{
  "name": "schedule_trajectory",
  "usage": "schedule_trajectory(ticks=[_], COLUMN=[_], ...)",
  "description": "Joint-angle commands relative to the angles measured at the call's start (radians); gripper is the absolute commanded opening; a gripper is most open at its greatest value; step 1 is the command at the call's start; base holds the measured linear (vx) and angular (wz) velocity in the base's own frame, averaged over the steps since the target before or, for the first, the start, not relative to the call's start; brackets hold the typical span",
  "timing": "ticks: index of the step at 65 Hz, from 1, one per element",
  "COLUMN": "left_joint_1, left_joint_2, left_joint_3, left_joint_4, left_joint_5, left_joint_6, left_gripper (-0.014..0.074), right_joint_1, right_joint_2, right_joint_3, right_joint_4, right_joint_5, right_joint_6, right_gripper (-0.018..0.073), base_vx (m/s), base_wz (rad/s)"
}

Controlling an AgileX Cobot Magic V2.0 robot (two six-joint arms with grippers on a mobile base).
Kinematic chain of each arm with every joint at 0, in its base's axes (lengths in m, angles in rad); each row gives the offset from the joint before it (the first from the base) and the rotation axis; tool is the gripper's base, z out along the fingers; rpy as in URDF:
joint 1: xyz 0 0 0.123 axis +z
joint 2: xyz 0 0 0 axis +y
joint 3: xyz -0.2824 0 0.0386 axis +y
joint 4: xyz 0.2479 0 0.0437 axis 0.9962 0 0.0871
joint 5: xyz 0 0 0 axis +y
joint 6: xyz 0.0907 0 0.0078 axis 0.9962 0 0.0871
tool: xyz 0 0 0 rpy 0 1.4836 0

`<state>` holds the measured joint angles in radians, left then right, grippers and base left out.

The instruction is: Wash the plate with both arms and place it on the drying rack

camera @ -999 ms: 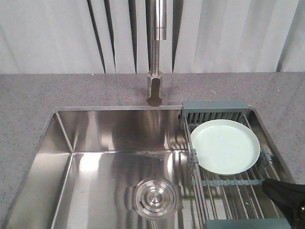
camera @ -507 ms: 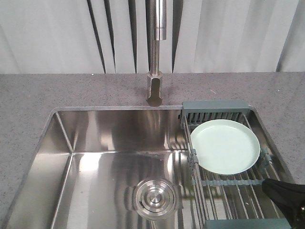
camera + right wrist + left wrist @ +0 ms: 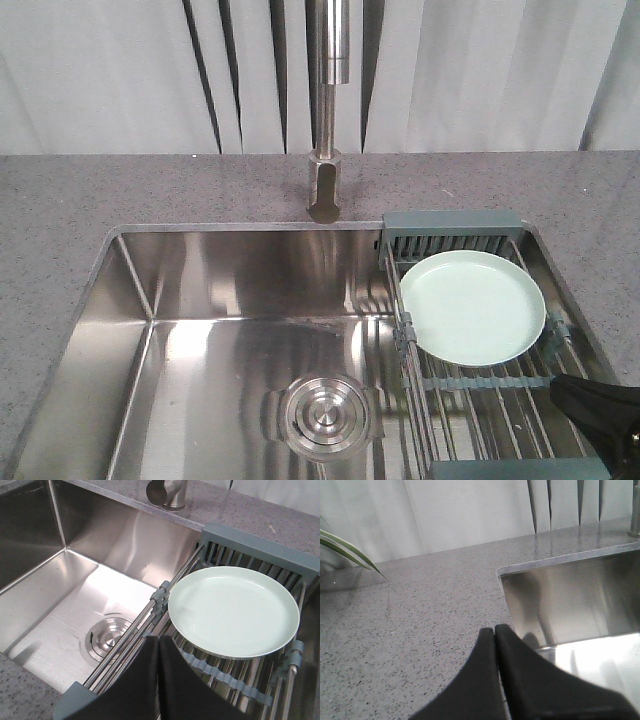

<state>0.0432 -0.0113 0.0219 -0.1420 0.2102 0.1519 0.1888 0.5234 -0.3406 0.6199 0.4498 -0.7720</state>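
Grey speckled countertop (image 3: 100, 195) and pale vertical blinds (image 3: 500, 70) behind, steel sink (image 3: 240, 290) below, faucet (image 3: 327, 110) at 12 o'clock with its top cut off. Front view: pale mint-green plate (image 3: 472, 307), plain and smooth with a low rim, lying on the drying rack (image 3: 450, 235) wires at 3 o'clock, face up. Black right arm (image 3: 600, 410) only partly seen at 5 o'clock, fingers in frame.

Left wrist view: left gripper (image 3: 495, 635) at 6 o'clock, fingers pressed together with nothing between, above the countertop (image 3: 420, 610) beside the sink corner (image 3: 570, 600). Striped leaf (image 3: 345, 547) cut off at 9 o'clock.

Right wrist view: right gripper (image 3: 158, 645) at 6 o'clock, fingers together and empty, just beside the plate (image 3: 232, 610) near edge. Rack (image 3: 260, 542) partly hidden under the plate. No readable writing anywhere.
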Motion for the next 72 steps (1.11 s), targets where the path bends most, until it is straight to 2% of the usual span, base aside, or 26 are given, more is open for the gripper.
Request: schedule_trajectory(ticks=[1,11,19,29,35,40,48,56,63,72], left_joint_1=[0.001,0.001,0.001,0.001,0.001,0.001,0.001,0.001,0.001,0.001], left_joint_2=[-0.015,-0.015,-0.015,-0.015,-0.015,-0.015,-0.015,-0.015,-0.015,-0.015], left_joint_3=[-0.022,-0.022,-0.022,-0.022,-0.022,-0.022,-0.022,-0.022,-0.022,-0.022], left_joint_4=[-0.003,-0.004,-0.004,-0.004,-0.004,-0.004,-0.004,-0.004,-0.004,-0.004], left_joint_5=[-0.069,-0.069,-0.069,-0.069,-0.069,-0.069,-0.069,-0.069,-0.069,-0.069], left_joint_6=[-0.013,-0.013,-0.013,-0.013,-0.013,-0.013,-0.013,-0.013,-0.013,-0.013], left_gripper=[-0.0006,-0.0006,-0.0006,-0.0006,-0.0006,-0.0006,-0.0006,-0.0006,-0.0006,-0.0006], right_joint_1=[-0.003,-0.003,-0.003,-0.003,-0.003,-0.003,-0.003,-0.022,-0.078,-0.112], right_joint_2=[0.002,0.001,-0.048,-0.171,-0.270,-0.348,-0.435,-0.483,-0.517,-0.539], right_joint_3=[-0.030,-0.025,-0.003,0.100,0.175,0.223,0.266,0.293,0.340,0.372], right_joint_4=[0.020,0.020,-0.028,-0.060,-0.104,-0.197,-0.419,-0.572,-0.590,-0.597], right_joint_5=[-0.051,-0.044,-0.051,-0.152,-0.232,-0.285,-0.292,-0.292,-0.320,-0.381], right_joint_6=[-0.007,-0.007,-0.006,0.042,0.170,0.310,0.559,0.758,0.870,0.898], right_gripper=[-0.0004,-0.0004,-0.0004,-0.0004,-0.0004,-0.0004,-0.0004,-0.0004,-0.0004,-0.0004], base_vx=[0.00,0.00,0.00,0.00,0.00,0.00,0.00,0.00,0.00,0.00], base_wz=[0.00,0.00,0.00,0.00,0.00,0.00,0.00,0.00,0.00,0.00])
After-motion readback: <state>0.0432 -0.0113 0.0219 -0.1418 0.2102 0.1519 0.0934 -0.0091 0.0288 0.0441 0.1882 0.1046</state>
